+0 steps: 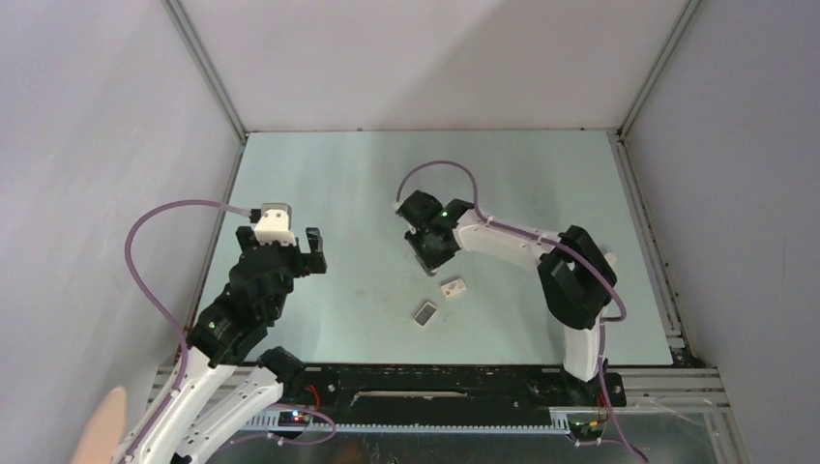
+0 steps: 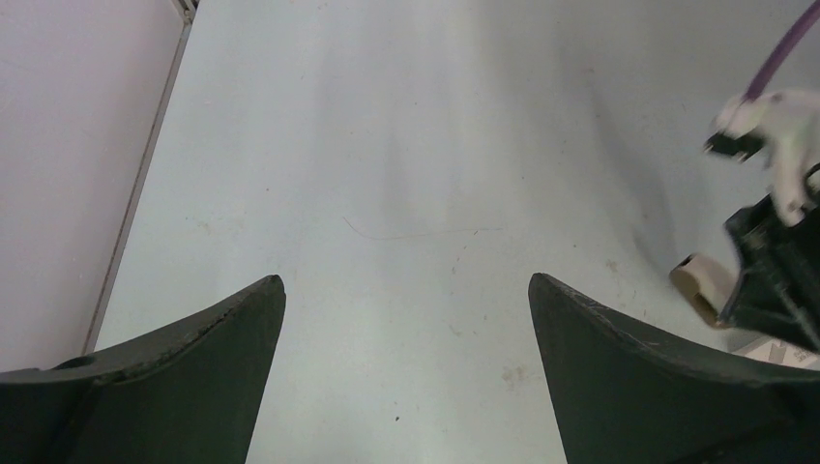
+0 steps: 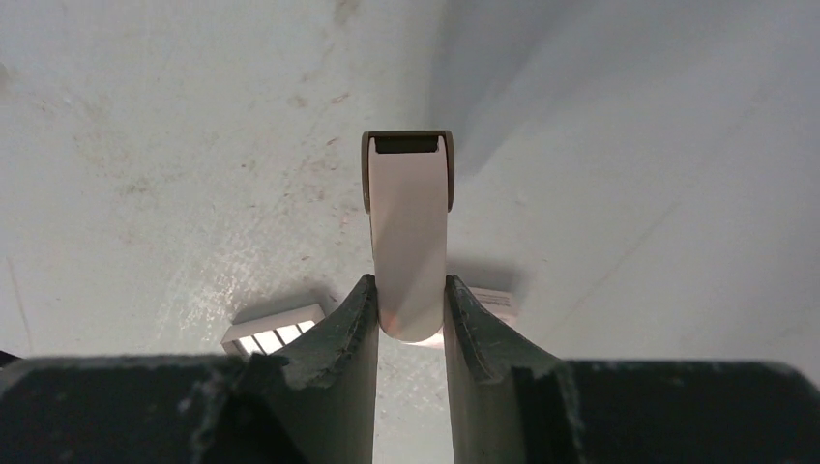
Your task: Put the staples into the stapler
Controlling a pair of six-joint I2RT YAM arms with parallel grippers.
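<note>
My right gripper (image 1: 431, 257) is shut on the rear end of the stapler (image 3: 408, 222), a whitish elongated piece with a grey front tip, held just above the table. The stapler's beige tip also shows in the left wrist view (image 2: 700, 280). The staples (image 1: 425, 312) are a small grey tray on the table, near the right fingers; in the right wrist view the tray (image 3: 274, 329) lies left of the fingers. A small white printed box (image 1: 453, 286) lies beside it, seen right of the fingers (image 3: 498, 302). My left gripper (image 1: 311, 253) is open and empty over bare table (image 2: 406, 285).
The pale green table (image 1: 338, 184) is walled by white panels with metal frame posts at left, back and right. A purple cable loops over each arm. The black rail of the arm bases (image 1: 435, 372) runs along the near edge.
</note>
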